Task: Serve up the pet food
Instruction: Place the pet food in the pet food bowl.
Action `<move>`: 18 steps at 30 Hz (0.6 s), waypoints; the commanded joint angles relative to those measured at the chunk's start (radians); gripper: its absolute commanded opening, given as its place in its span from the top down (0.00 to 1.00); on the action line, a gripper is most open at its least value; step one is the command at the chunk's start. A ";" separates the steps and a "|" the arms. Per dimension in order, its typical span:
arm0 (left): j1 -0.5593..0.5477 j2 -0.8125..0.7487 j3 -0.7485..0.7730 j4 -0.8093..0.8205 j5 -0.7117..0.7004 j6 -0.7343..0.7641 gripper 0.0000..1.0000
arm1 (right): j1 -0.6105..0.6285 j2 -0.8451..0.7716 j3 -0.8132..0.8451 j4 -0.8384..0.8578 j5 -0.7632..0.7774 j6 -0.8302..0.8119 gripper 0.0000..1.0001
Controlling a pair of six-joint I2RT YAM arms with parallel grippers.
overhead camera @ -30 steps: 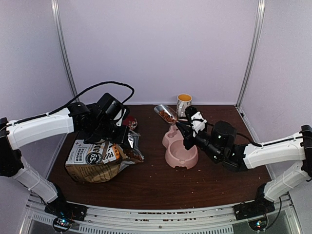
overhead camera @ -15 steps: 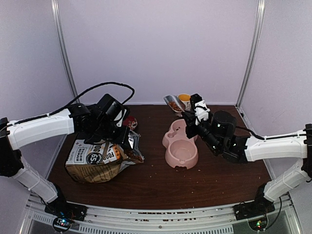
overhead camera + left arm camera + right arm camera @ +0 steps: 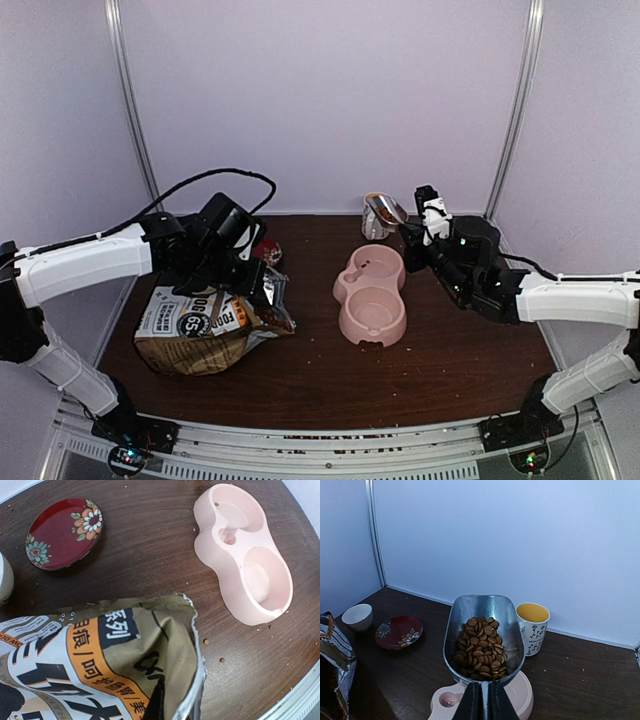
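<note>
Kibble (image 3: 481, 652) is carried in a scoop (image 3: 470, 615) gripped by the right fingers (image 3: 468, 707) above the bowl's (image 3: 522, 695) far end; the left fingers (image 3: 156, 705) are clamped on the bag (image 3: 100, 670).

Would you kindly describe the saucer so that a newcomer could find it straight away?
Start at the big paper food bag lying on the left half of the table. Just past it, toward the back wall, sits the saucer. It is flat, dark red and painted with flowers, unlike the plain white bowl beside it and the pink double dish.

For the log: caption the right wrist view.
Right end effector holding a metal scoop of brown kibble; pink double bowl, mug beyond.
</note>
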 commanded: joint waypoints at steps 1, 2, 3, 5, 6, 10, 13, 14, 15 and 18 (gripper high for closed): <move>0.006 -0.025 0.002 0.149 -0.008 0.015 1.00 | -0.008 -0.050 -0.038 0.018 -0.011 -0.003 1.00; 0.006 -0.024 -0.001 0.149 -0.008 0.014 1.00 | -0.008 -0.059 -0.053 0.034 -0.018 -0.013 1.00; 0.006 -0.024 -0.004 0.149 -0.009 0.014 1.00 | -0.008 -0.065 -0.063 0.036 -0.023 -0.016 1.00; 0.006 -0.020 -0.006 0.153 -0.008 0.015 1.00 | -0.008 -0.076 -0.072 0.031 -0.035 -0.017 1.00; 0.006 -0.019 -0.007 0.156 -0.007 0.015 1.00 | -0.008 -0.080 -0.076 0.025 -0.043 -0.017 1.00; 0.006 -0.017 -0.009 0.166 0.001 0.032 1.00 | -0.006 -0.104 -0.095 -0.003 -0.090 -0.039 1.00; 0.006 -0.017 -0.007 0.171 0.009 0.050 1.00 | -0.004 -0.133 -0.118 -0.022 -0.111 -0.054 1.00; 0.006 -0.017 -0.006 0.172 0.012 0.055 1.00 | -0.003 -0.143 -0.128 -0.025 -0.127 -0.058 1.00; 0.006 -0.017 -0.006 0.174 0.011 0.061 1.00 | 0.000 -0.152 -0.138 -0.030 -0.142 -0.064 1.00; 0.006 -0.024 -0.013 0.192 0.006 0.074 1.00 | 0.011 -0.175 -0.166 -0.050 -0.172 -0.079 1.00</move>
